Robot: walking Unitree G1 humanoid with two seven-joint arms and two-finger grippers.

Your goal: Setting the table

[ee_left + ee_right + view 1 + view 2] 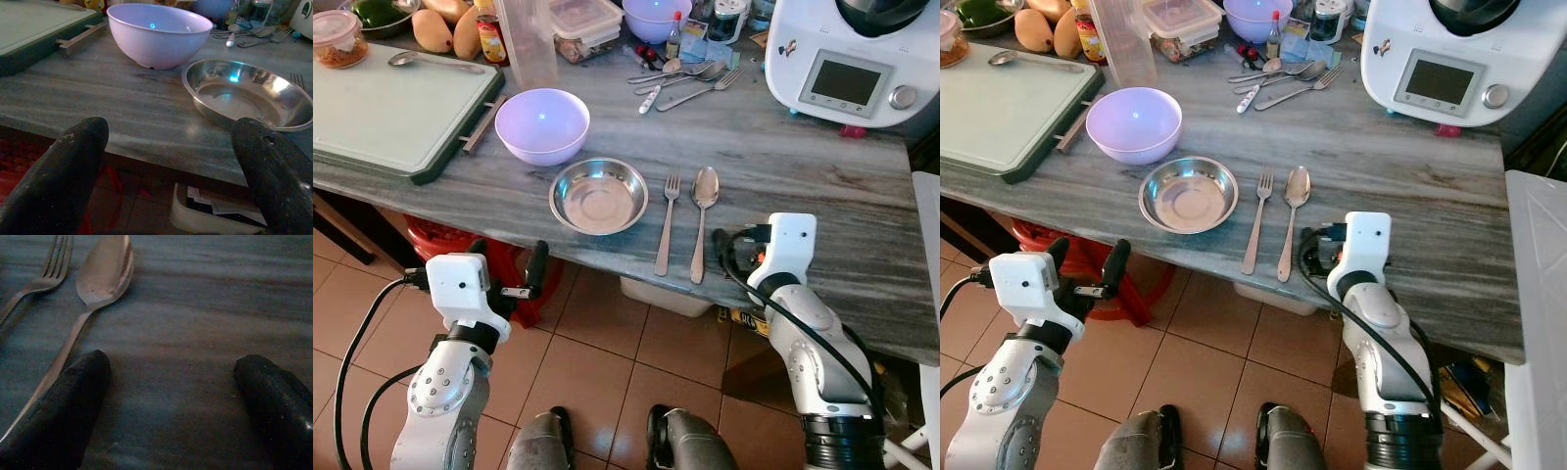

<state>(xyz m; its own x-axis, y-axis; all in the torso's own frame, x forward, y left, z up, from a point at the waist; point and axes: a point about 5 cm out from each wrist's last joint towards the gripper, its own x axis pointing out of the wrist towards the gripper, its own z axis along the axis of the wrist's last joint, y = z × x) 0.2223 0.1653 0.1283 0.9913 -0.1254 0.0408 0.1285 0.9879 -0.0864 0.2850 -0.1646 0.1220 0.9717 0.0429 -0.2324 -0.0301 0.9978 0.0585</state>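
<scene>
1. Your left gripper hangs a little above table height, just short of the near edge, out over the floor, fingers spread wide and holding nothing; you have free air here, but the counter lip sits just below and ahead, so you need not rise before you reach in

2. The lilac bowl stands just right of the green cutting board, near its handle; it looks like light plastic, stiff and smooth, so pinch it over the rim; a tall clear tumbler crowds it from behind

3. The steel dish sits close in front of the bowl, near the table edge; judge it light, rigid and slippery; take its thin rim, since the shallow wall gives little else

4. The fork and spoon lie side by side just right of the dish, handles toward you; thin, flat and hard on stone, so they are apt to skid; grip mid-handle

5. Your right gripper rests low over the bare table top just right of the spoon handle, fingers parted and empty; open surface runs rightward; the white kitchen machine stands well back
</scene>
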